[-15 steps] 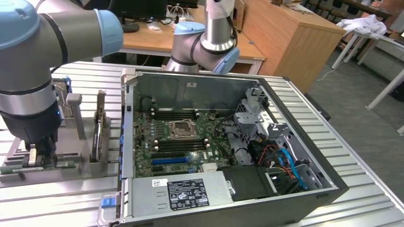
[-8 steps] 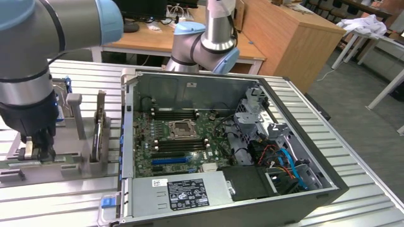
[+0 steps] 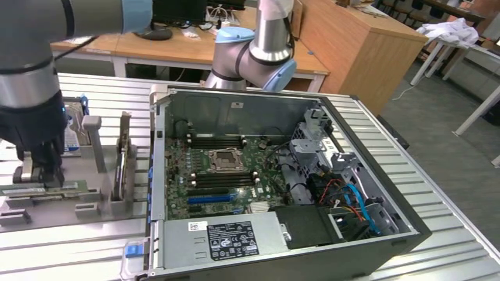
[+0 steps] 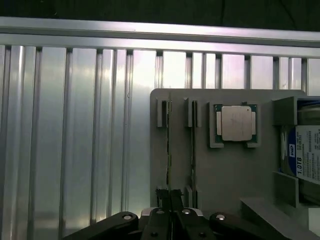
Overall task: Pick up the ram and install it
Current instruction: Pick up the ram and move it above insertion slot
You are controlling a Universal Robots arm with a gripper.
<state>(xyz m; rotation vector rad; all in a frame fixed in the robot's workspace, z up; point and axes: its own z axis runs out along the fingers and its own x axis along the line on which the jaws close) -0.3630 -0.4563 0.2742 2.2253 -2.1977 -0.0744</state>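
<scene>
The gripper [image 4: 170, 196] is noted closed narrow on the near end of the ram [image 4: 167, 145], which is held on edge above a grey holder [image 4: 230, 170], running ahead of it, presumably so the thin edge can be pinched.

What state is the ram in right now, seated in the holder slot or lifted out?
Lifted out. The ram hangs on edge above the gray holder, with the jaws closed on it.

one processor [image 4: 236, 123], one hard drive [image 4: 306, 155] — one computer case [image 3: 359, 257]
</scene>
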